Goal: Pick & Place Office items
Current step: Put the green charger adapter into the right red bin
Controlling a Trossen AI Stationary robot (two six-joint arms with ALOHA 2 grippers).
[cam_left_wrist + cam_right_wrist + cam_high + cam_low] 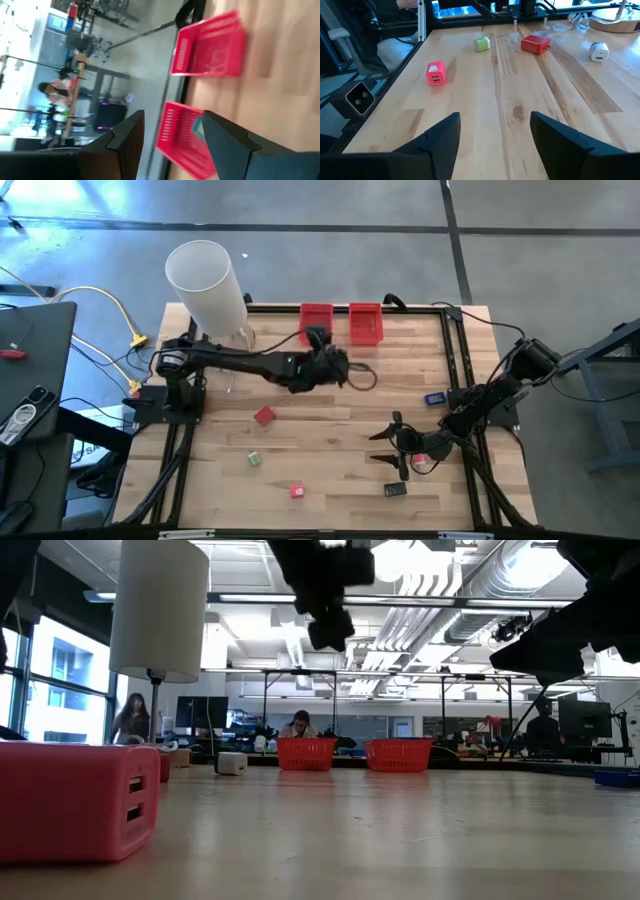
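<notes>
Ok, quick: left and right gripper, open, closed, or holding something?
Left gripper: open, holding nothing, above the left red mesh plastic bin.
Right gripper: open, holding nothing, over the wooden table.

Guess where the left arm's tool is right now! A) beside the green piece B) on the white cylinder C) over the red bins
C: from above, the left tool hangs by the two red bins, and its own camera looks down into them.

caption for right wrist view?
Open right gripper faces pink charger, green piece, red block.
</notes>
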